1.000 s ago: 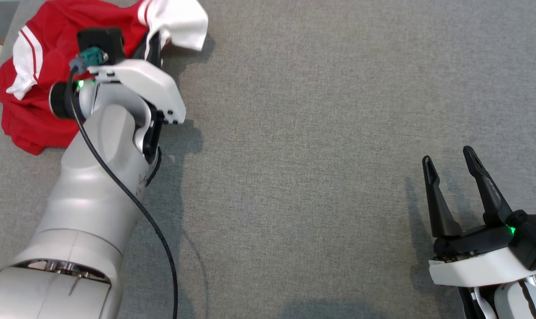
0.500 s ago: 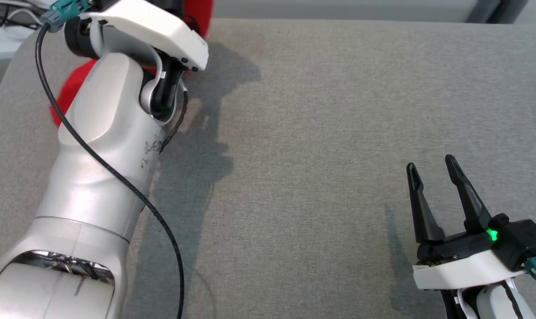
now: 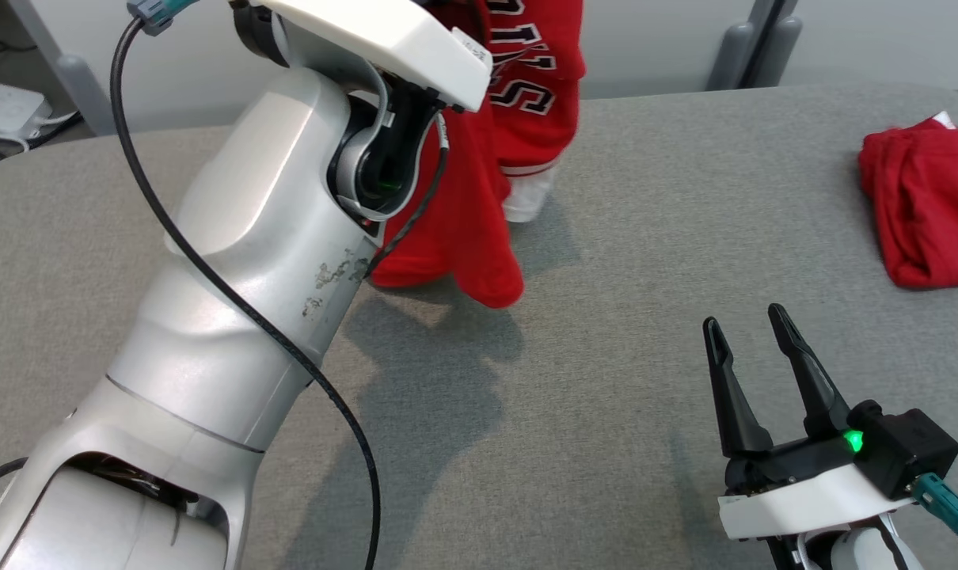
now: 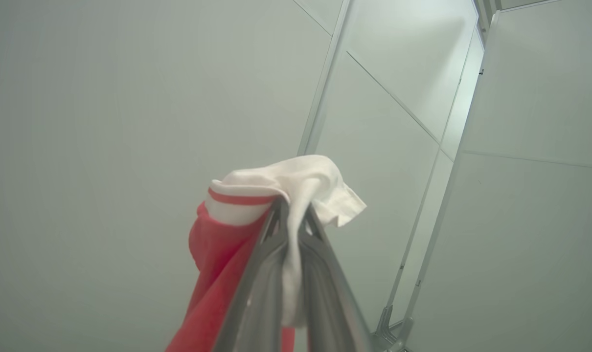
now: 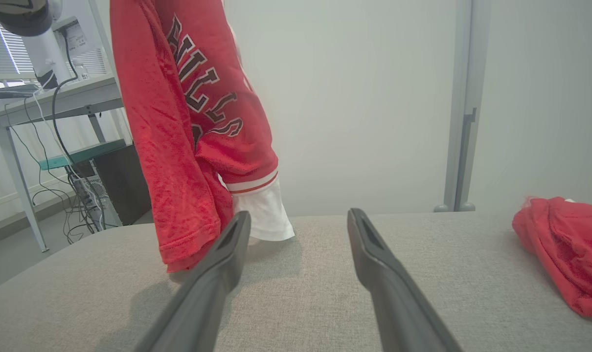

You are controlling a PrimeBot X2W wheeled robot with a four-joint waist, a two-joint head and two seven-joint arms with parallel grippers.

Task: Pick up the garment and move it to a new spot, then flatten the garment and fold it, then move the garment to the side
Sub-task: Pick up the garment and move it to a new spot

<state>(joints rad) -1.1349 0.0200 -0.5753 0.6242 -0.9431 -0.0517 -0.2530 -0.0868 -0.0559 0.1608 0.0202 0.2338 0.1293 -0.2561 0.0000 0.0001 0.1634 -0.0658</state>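
Note:
The garment point(image 3: 518, 119) is a red jersey with dark lettering and white trim. It hangs in the air from my raised left arm, its lower end point(image 5: 188, 205) just above the grey tabletop. In the left wrist view my left gripper point(image 4: 291, 215) is shut on a white and red fold of the garment point(image 4: 286, 181). My right gripper point(image 3: 752, 332) stands open low at the right, above the table, nothing between its fingers point(image 5: 369, 244). It is well right of the hanging cloth.
A second red garment point(image 3: 922, 206) lies bunched at the table's far right edge point(image 5: 565, 244). The grey padded table point(image 3: 606, 380) spreads under both arms. Beyond its far edge stand pale wall panels, a desk with cables point(image 5: 56, 102) at the left.
The head camera has tilted upward. My left arm has lifted the garment off the table so that it now hangs. The right gripper stays open in much the same place.

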